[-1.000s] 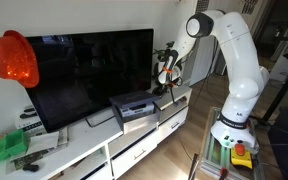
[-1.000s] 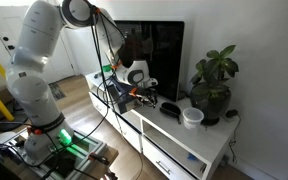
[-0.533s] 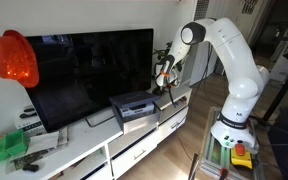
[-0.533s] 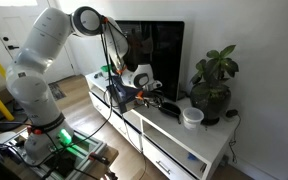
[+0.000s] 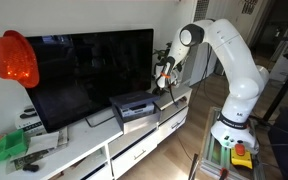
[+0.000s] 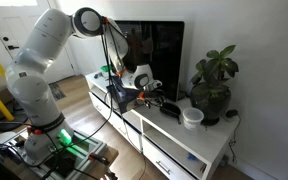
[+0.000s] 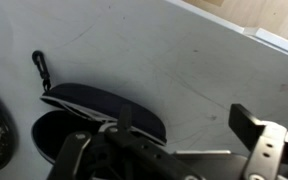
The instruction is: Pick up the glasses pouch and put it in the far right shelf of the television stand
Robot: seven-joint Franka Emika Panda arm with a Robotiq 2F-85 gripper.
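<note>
The glasses pouch [image 7: 99, 108] is a dark, oval soft case with a short clip strap, lying flat on the glossy white top of the television stand [image 7: 184, 60]. My gripper [image 7: 184, 125] hangs just above it, open. One finger is over the pouch's right end and the other is over bare white top to its right. In both exterior views the gripper [image 5: 165, 80] [image 6: 146, 92] is low over the stand top [image 5: 134, 150] [image 6: 189, 140], near the end by the plant. The pouch looks like a small dark shape [image 6: 170, 108]. The far right shelf is visible.
The big black TV [image 5: 84, 70] stands close behind the gripper. A grey box [image 5: 134, 105] sits on the stand beside it. A potted plant [image 6: 212, 85] and a white bowl [image 6: 192, 117] stand at the stand's end. A red hat [image 5: 12, 58] hangs further along.
Over the last second the arm dipped and the gripper came down closer to the stand top. It has hardly moved in the last half second.
</note>
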